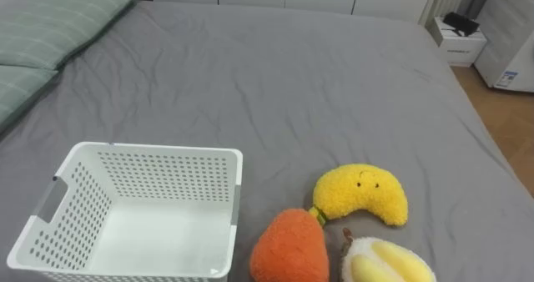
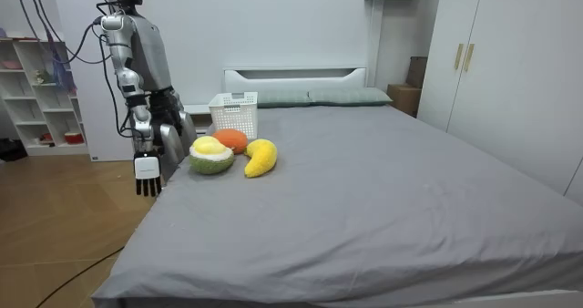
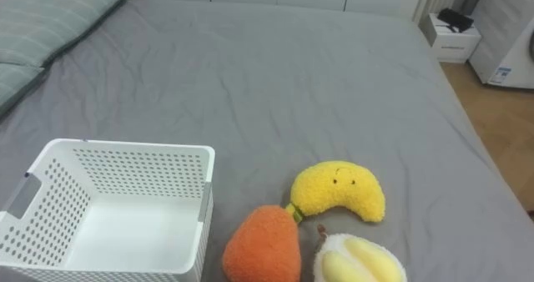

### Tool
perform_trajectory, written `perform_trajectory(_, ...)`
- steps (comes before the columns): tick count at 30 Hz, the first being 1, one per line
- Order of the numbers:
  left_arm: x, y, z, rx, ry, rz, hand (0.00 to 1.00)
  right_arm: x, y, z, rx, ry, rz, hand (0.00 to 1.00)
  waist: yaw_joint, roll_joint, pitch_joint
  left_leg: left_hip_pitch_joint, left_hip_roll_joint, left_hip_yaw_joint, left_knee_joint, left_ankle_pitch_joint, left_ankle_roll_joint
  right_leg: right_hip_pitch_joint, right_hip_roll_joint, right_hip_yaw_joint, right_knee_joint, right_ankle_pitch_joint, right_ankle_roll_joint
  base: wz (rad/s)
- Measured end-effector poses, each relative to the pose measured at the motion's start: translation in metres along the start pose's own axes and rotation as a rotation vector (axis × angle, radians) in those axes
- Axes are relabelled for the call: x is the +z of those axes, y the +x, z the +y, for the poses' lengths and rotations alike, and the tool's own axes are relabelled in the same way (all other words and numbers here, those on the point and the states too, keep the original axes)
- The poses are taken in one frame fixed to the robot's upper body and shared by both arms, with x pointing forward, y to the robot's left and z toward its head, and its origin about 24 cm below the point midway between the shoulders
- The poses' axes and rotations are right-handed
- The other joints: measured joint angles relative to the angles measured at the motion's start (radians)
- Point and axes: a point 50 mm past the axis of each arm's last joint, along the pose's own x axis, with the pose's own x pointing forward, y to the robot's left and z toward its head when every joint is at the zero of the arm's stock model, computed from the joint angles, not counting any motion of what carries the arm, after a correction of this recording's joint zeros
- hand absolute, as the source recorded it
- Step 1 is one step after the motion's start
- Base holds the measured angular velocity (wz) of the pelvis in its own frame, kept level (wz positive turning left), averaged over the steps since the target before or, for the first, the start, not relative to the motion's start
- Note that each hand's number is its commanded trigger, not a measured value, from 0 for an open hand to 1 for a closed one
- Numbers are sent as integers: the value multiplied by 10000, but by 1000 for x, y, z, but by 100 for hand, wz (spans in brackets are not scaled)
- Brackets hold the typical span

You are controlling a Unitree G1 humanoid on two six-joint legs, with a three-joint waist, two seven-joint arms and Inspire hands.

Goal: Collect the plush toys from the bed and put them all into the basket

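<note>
Three plush toys lie on the grey bed (image 1: pixel 292 82) near its edge in front of me: a yellow banana (image 1: pixel 360 194) with a small face, an orange fruit (image 1: pixel 289 247) and a cut durian (image 1: pixel 386 261). To their left stands a white perforated basket (image 1: pixel 158 151), with nothing in it. In the room view I stand at the bedside by the toys, and my right hand (image 2: pixel 146 173) hangs open beside the mattress, below the level of the durian (image 2: pixel 210 155), holding nothing.
Green pillows (image 1: pixel 50 27) lie at the head of the bed, far left. A white nightstand (image 1: pixel 459 38) stands by the headboard on my side. A shelf unit (image 2: pixel 36 98) is behind me and wardrobes (image 2: pixel 492 71) line the opposite wall.
</note>
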Motion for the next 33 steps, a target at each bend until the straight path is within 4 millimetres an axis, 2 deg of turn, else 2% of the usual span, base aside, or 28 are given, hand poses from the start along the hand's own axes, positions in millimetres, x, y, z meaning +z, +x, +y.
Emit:
perform_trajectory(12,3,0,1,33,6,-181,0,3,0,-1,-3,44,-171,0,16,-17,1,-26,2,23,-13,3,1,-66,0,5,30,0,0,0)
perform_trajectory(22,2,0,2,63,-163,-98,0,-2,0,-2,-116,939,-62,0,4,-8,3,-12,10,40,-11,3,1,-99,-5,-23,92,0,0,0)
perform_trajectory(25,0,0,3,84,-277,53,0,-9,1,0,-82,1660,67,0,-8,-14,2,0,11,40,-14,2,1,-88,-3,-12,90,-1,2,0)
perform_trajectory(28,-4,0,5,138,-584,222,0,-23,3,3,162,3416,309,0,-60,-50,-5,6,15,45,-20,4,0,-84,-2,-11,88,-3,2,0)
perform_trajectory(29,-7,0,7,182,-778,282,0,-25,3,2,245,4218,331,0,-103,-121,-28,6,13,44,-21,5,0,-84,-1,-8,87,-7,0,0)
perform_trajectory(31,-10,0,11,292,-967,352,0,-31,3,1,230,5260,401,0,-181,-192,-10,-4,11,45,-10,13,-2,-84,-2,-9,67,-10,-4,0)
perform_trajectory(33,-14,0,20,503,-1270,465,0,-35,2,-7,-2,6536,342,0,-347,-363,-2,-6,13,54,-2,15,-5,-81,-2,-8,51,-19,-17,0)
